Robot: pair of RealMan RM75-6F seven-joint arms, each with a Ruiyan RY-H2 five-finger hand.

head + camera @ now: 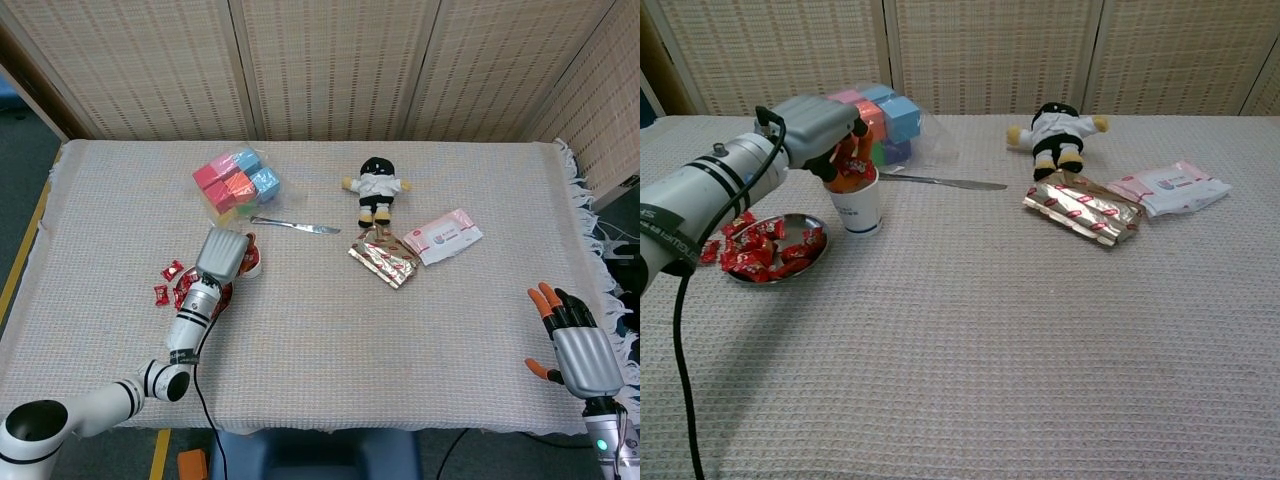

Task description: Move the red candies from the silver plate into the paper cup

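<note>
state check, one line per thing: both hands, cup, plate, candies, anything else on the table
left robot hand: over the paper cup mouth, fingers down, holding a red candy
right robot hand: open, over the table near its right edge, holding nothing
paper cup: upright, beside the plate
silver plate: still holds red candies
loose candies: on the cloth, left of the plate
knife: lying flat
doll: lying down

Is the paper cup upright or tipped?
Upright. In the chest view the paper cup stands on its base beside the silver plate, mouth up under the left hand.
</note>
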